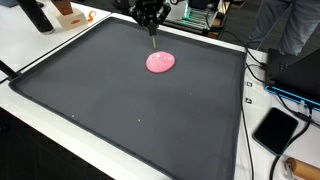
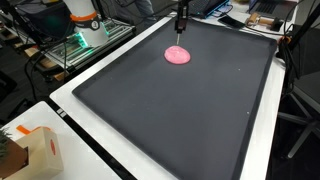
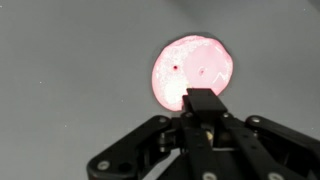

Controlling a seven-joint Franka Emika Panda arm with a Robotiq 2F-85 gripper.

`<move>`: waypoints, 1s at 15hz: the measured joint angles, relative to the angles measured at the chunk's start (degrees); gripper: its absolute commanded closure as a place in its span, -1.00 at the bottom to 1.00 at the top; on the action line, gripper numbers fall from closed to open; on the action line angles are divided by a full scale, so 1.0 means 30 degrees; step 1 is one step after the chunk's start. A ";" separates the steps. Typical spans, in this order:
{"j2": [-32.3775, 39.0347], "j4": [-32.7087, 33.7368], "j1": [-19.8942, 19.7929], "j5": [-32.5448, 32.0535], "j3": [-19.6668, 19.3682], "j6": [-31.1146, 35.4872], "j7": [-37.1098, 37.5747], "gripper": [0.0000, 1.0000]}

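A flat pink round blob [image 1: 160, 62] lies on a large black mat [image 1: 90, 110] near its far side; it shows in both exterior views [image 2: 177, 55] and in the wrist view [image 3: 192, 62]. My gripper [image 1: 152, 14] hangs just above and behind the blob. Its fingers are closed on a thin pale stick-like object [image 1: 153, 38] that points down toward the blob's edge [image 2: 181, 36]. In the wrist view the gripper's own closed fingertips show as a black block [image 3: 201, 101], overlapping the blob's lower edge. Whether the stick's tip touches the mat is hidden.
The mat [image 2: 180, 130] has a raised rim on a white table. A dark smartphone [image 1: 275, 130] and cables lie beside it. A cardboard box [image 2: 35, 150] stands at one corner. Lit equipment [image 2: 85, 30] and clutter line the far edge.
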 measured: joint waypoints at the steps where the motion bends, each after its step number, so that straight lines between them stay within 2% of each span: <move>1: -0.0209 0.0182 0.0092 -0.0084 0.0004 -0.0386 0.0212 0.94; 9: -0.1233 0.1319 0.0622 -0.0133 0.0109 -0.2499 0.1302 0.94; 10: -0.1287 0.1379 0.0679 -0.0133 0.0127 -0.2580 0.1368 0.74; 15: -0.1242 0.1438 0.0687 -0.0132 0.0141 -0.2581 0.1371 0.74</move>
